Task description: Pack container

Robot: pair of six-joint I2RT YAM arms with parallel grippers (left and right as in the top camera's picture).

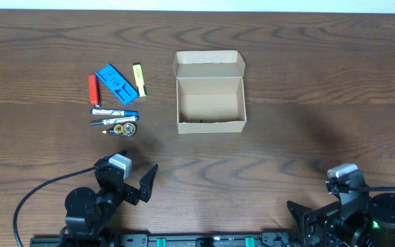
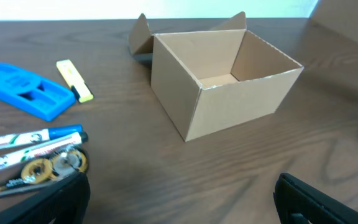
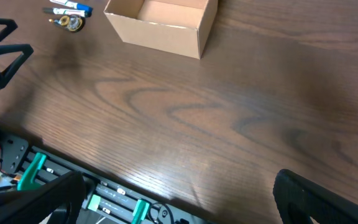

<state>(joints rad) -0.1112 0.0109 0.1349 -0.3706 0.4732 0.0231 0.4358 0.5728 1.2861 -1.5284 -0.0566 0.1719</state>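
Container [image 1: 210, 104] is sitting mid-table, lid flap folded back, mouth up, so we're guessing it's ready for filling. We're hanging left gripper [image 2: 179, 186] and right gripper [image 3: 179, 186] near our edge, both spread wide and gripping nothing, since the markers [image 1: 114, 116] are lying loose off to its left.

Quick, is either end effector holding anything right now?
Left end effector: open, holding nothing.
Right end effector: open, holding nothing.
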